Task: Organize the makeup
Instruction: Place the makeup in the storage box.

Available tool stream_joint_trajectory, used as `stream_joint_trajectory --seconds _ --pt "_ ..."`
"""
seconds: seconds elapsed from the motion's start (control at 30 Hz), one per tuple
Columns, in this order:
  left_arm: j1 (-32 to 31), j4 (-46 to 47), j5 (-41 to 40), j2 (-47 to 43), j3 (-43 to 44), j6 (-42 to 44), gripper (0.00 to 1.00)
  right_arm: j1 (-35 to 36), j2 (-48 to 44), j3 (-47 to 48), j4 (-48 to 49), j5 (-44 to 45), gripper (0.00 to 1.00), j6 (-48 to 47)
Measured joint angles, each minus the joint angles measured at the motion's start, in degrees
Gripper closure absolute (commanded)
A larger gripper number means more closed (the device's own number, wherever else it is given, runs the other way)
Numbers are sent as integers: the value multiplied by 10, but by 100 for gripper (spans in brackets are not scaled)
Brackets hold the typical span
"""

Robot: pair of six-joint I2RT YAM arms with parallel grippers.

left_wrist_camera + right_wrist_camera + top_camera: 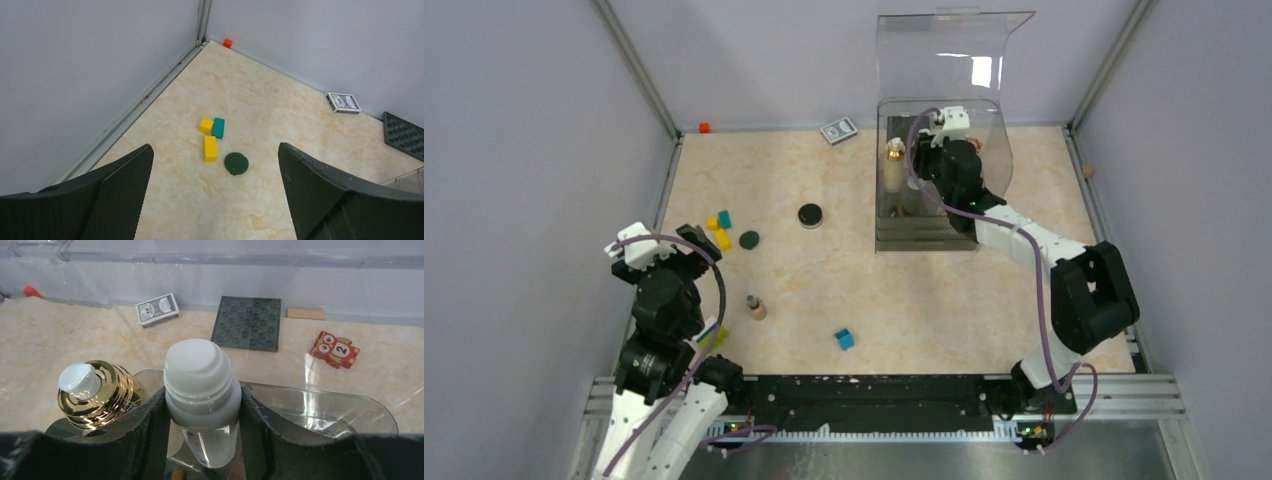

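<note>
Right now the right gripper (202, 426) is clamped on the white bottle (202, 372), with 1 black finger pressed on each side, just under its round white cap. The bottle stands straight up inside the clear box (921, 240), which sits at the far right of the table (924, 290) with its see-through lid tipped up. I cannot tell if the bottom of the bottle touches the box floor. Just beside it, on its left in the right wrist view, the gold-capped clear bottle (97, 392) also stands up in the box. The black round compact (810, 215) lies out on the table, near the middle and well apart from the box. The tan tube (755, 306) is closer to the arms, near the left one. The left gripper (215, 200) hangs above the left side of the table with its 2 fingers far apart and nothing between them. Under it lie 2 yellow blocks (210, 148), 1 teal block (218, 128) and a dark green round disc (236, 163), all close together. A small blue cube (844, 339) sits alone near the front. A grey patterned card box (838, 131) lies by the back wall, and a small orange piece (705, 127) sits in the far left corner.
</note>
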Motion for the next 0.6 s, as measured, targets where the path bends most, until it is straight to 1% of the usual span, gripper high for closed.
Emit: stream_joint_trajectory --seconds 0.23,0.6 --pt "0 0 0 0 0 0 1 0 0 0 -1 -8 47 -7" --pt "0 0 0 0 0 1 1 0 0 0 12 -9 44 -11"
